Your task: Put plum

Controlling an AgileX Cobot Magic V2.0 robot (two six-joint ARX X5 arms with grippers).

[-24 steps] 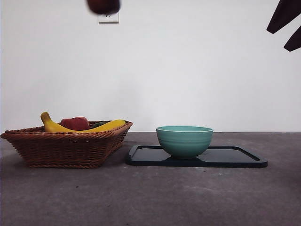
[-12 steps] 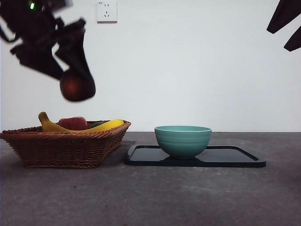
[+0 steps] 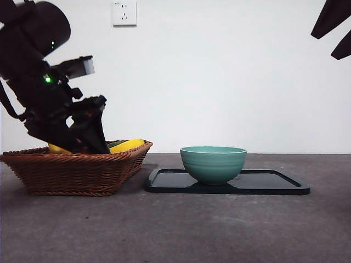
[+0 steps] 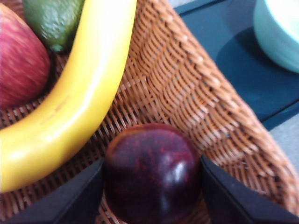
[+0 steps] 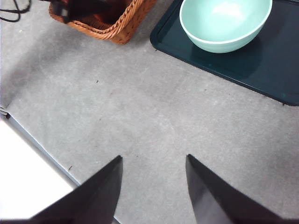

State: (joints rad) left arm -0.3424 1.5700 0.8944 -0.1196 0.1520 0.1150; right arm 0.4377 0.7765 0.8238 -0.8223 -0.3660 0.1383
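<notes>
The plum [image 4: 152, 172], dark maroon and glossy, sits low inside the wicker basket [image 4: 196, 93], close to its woven wall and beside a yellow banana [image 4: 70, 107]. My left gripper [image 4: 152, 164] is shut on it, one black jaw pressed to each side. In the front view that gripper [image 3: 90, 143] reaches down into the basket [image 3: 77, 170] at the left, and the plum is hidden behind the rim and the arm. My right gripper [image 5: 154, 161] hangs open and empty over bare table, showing as dark tips [image 3: 333, 30] at the top right corner.
A red apple [image 4: 21, 60] and a green fruit [image 4: 53, 18] also lie in the basket. To its right a teal bowl [image 3: 213, 163] stands on a dark tray [image 3: 274, 183]. A wall socket [image 3: 124, 12] is on the back wall.
The left arm has come down from the top of the front view with the plum, lowering it into the basket. The right arm has not moved.
</notes>
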